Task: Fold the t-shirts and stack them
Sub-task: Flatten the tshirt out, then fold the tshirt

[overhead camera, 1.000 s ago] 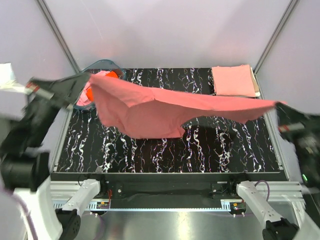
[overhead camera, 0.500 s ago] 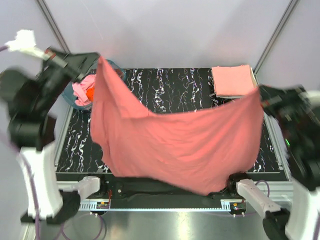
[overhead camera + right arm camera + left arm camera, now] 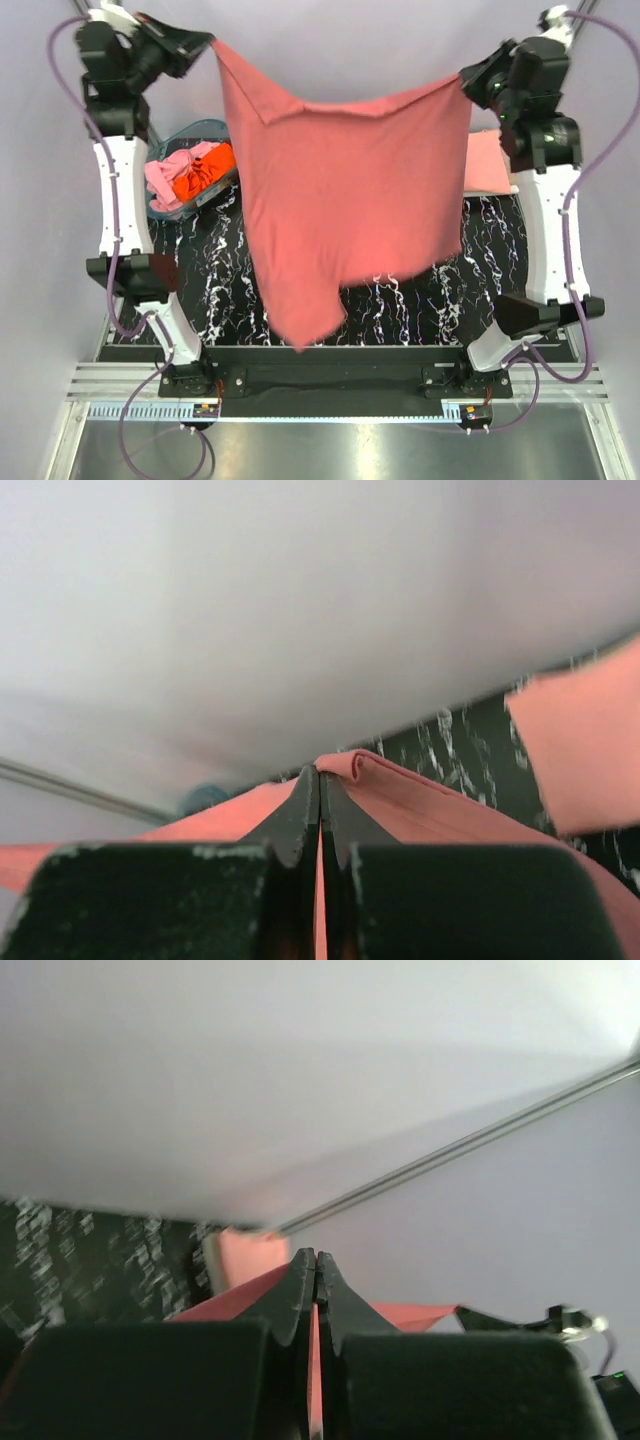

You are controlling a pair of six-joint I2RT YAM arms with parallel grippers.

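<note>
The dusty brick-red t-shirt (image 3: pixel 350 200) you were holding up a second ago now hangs full length below and between your raised grippers, so it looks ready to lay flat. Your left gripper (image 3: pixel 205 42) and right gripper (image 3: pixel 467 85) each pinch a top corner, jaws clamped tight.

Both arms swung forward: left gripper (image 3: pixel 207 40) now top-left, right gripper (image 3: pixel 465 83) top-right. The dusty brick-red cloth t-shirt (image 3: pixel 350 190), sagging low over the black marbled table (image 3: pixel 420 290) a second ago, now hangs as a sheet between them (hem lifted off the front edge). The folded salmon-pink t-shirt (image 3: pixel 488 165) is now half hidden behind it.
</note>
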